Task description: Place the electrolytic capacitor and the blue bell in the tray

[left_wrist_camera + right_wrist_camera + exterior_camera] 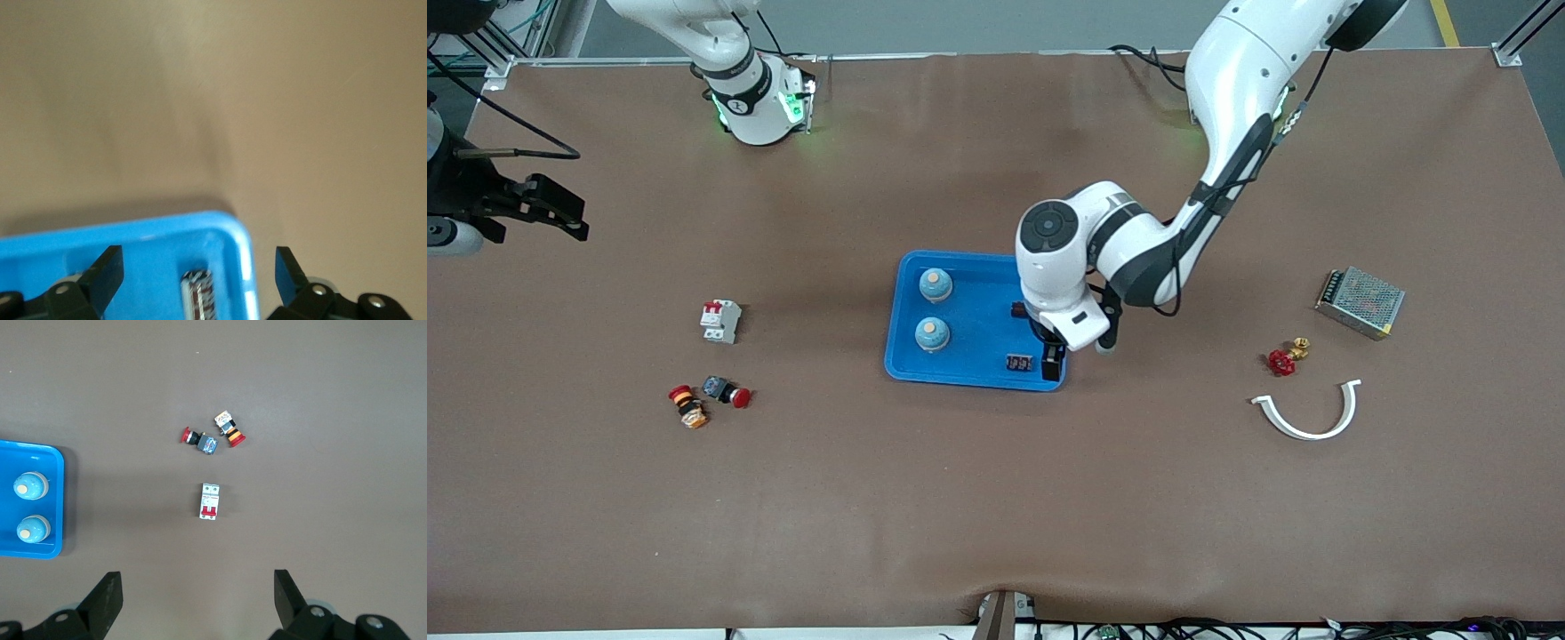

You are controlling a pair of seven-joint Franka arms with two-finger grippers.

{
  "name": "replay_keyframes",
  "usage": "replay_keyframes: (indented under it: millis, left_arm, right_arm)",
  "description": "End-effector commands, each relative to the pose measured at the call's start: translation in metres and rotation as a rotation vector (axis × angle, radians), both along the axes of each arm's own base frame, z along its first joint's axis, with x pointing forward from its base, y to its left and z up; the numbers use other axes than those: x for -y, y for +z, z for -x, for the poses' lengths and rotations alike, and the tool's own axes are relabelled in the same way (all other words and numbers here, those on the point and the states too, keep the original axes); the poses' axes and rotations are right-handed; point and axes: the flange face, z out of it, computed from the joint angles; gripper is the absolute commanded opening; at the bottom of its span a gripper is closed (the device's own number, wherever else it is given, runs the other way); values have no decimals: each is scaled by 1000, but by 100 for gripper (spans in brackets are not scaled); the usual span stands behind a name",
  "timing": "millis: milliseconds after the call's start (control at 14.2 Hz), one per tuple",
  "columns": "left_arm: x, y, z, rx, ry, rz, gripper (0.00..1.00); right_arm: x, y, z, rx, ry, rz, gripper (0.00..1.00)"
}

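The bright blue tray (978,267) lies mid-table. Two light blue bells (935,284) (931,334) stand in it toward the right arm's end. A small dark striped part (1020,363), the electrolytic capacitor as far as I can tell, lies loose in the tray's corner nearest the front camera at the left arm's end. My left gripper (1080,351) hangs open just over that corner. In the left wrist view the capacitor (198,293) lies on the tray (133,260) between the spread fingers of the left gripper (198,263), untouched. My right gripper (198,587) waits open and empty, high over the right arm's end.
A white circuit breaker (720,321) and two push buttons (727,391) (688,407) lie toward the right arm's end. A metal power supply (1360,302), a red valve (1284,358) and a white curved clip (1307,413) lie toward the left arm's end.
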Motion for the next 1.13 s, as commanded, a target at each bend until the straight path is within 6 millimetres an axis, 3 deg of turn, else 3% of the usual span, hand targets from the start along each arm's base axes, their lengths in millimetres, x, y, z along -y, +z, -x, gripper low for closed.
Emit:
replay_keyframes:
  millis: [0, 141, 493, 634, 845, 986, 1057]
  left_arm:
    - [-29, 26, -19, -7, -33, 5, 100]
    - [-48, 34, -31, -9, -70, -2, 100]
    - [-126, 38, -71, -61, -216, -57, 100]
    - [-149, 52, -82, -62, -281, -43, 100]
    - [-174, 73, -95, -44, -393, -22, 100]
    - [-177, 88, -97, -31, -573, -50, 100]
    - [-187, 97, -103, -22, -631, -69, 100]
  right_arm:
    - [2, 3, -1, 3, 8, 12, 100]
    - [3, 4, 0, 0, 5, 10, 100]
    - [0, 4, 1, -4, 8, 7, 100]
    - [1, 3, 1, -10, 7, 7, 100]
    - [0, 3, 1, -7, 9, 9, 100]
    - [-4, 4, 2, -8, 17, 7, 100]
    - [-7, 4, 2, -8, 21, 6, 100]
